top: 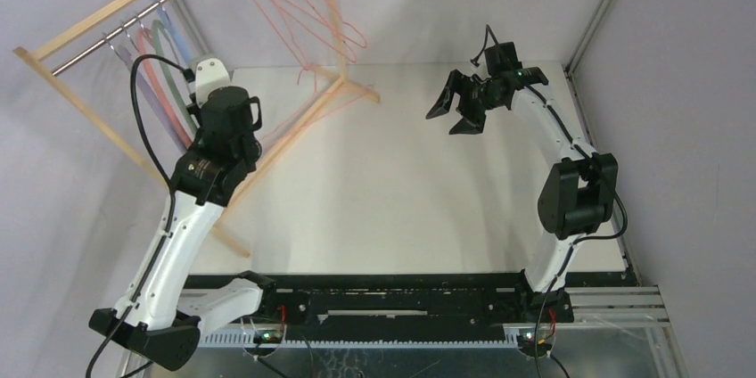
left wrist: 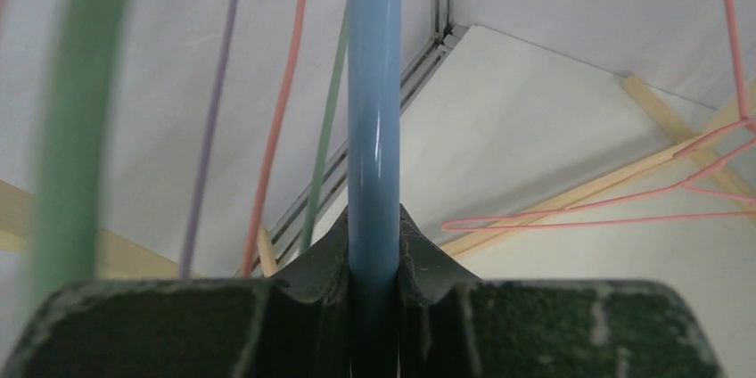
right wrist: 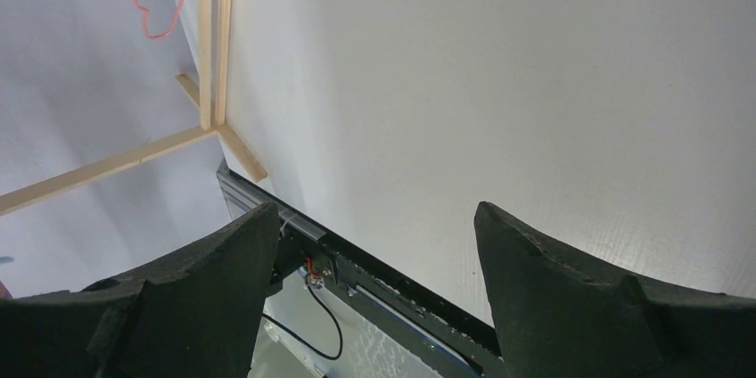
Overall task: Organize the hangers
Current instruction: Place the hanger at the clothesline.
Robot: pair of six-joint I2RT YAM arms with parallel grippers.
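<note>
My left gripper (left wrist: 373,235) is shut on the blue hanger (left wrist: 373,128), whose thick bar runs up between the jaws. In the top view this gripper (top: 194,84) is mostly hidden under its wrist, beside the thick hangers on the rod: lilac (top: 134,70), pink (top: 148,61), green (top: 161,57) and blue (top: 177,42). Thin pink-red wire hangers (top: 303,12) hang further right on the rod; one shows in the left wrist view (left wrist: 624,213). My right gripper (top: 455,112) is open and empty above the table's far right, and its wrist view (right wrist: 379,226) shows nothing between the jaws.
The light wooden rack frame (top: 89,26) with its metal rod (top: 116,36) slants across the back left; its feet (top: 357,88) rest on the white table (top: 401,200). The rack's leg shows in the right wrist view (right wrist: 209,39). Grey walls enclose the back and sides.
</note>
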